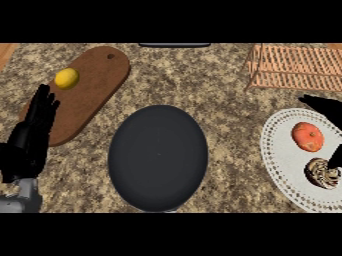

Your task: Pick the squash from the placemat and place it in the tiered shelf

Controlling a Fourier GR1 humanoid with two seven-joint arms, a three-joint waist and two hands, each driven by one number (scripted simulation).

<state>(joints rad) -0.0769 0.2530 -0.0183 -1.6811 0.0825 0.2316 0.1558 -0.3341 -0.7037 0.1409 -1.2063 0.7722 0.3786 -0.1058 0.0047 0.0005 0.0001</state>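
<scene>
The speckled granite counter (226, 90) fills the view. At its centre lies a dark oval plate (158, 158), bare on top. To the left, a brown wooden cutting board (93, 85) runs at a slant from upper right to lower left, with a small hole near its far end. On the right sits a round white placemat (281, 155) with a lacy edge, cut off by the view's right side. Beyond it, at the upper right, stands the slatted wooden shelf (307, 67), well apart from the plate.

The left hand (35, 132) rises from the lower left on its grey forearm, fingers straight and spread, held up over the near end of the board; it holds nothing. The right hand (340, 117) comes in from the right edge as a black shape over the placemat's far side. Its fingers reach out above the squash and its thumb hangs down just to the right of it, so the hand is spread and not closed on anything.

The squash (307, 136), orange-red and round, lies on the placemat, near its middle. Just below it on the same mat rests a brown-and-cream swirled pastry (322, 173). A yellow lemon (67, 78) sits on the board's upper part.
</scene>
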